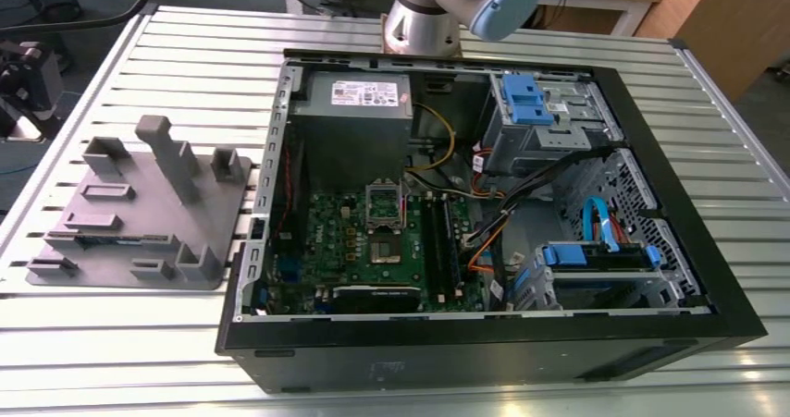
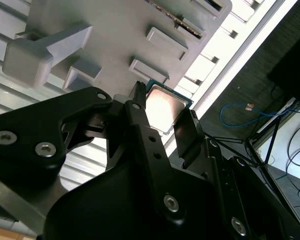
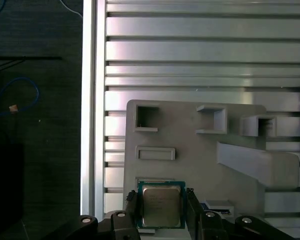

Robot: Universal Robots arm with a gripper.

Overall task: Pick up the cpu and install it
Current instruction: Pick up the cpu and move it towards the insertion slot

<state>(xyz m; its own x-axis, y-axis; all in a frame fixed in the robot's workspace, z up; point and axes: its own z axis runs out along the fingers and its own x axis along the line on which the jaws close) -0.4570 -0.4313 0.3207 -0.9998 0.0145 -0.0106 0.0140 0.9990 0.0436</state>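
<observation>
Claw (image 3: 162,211) is clamped on the cpu (image 3: 161,202), with one finger against each of two opposite edges and the silvery top face-up in both wrist views. Cpu is over the edge of the grey tray (image 3: 190,150), which lies on the slatted bench (image 3: 190,50).

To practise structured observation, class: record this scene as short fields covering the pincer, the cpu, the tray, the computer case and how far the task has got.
pincer: shut on the cpu, a finger on each of two opposite edges
cpu: silvery top showing, lifted over an edge of the grey tray
grey tray: lies on the slatted metal table, at the exterior view's left of the computer case
computer case: on its side, open, green motherboard inside
task state: cpu picked up, not yet installed
</observation>
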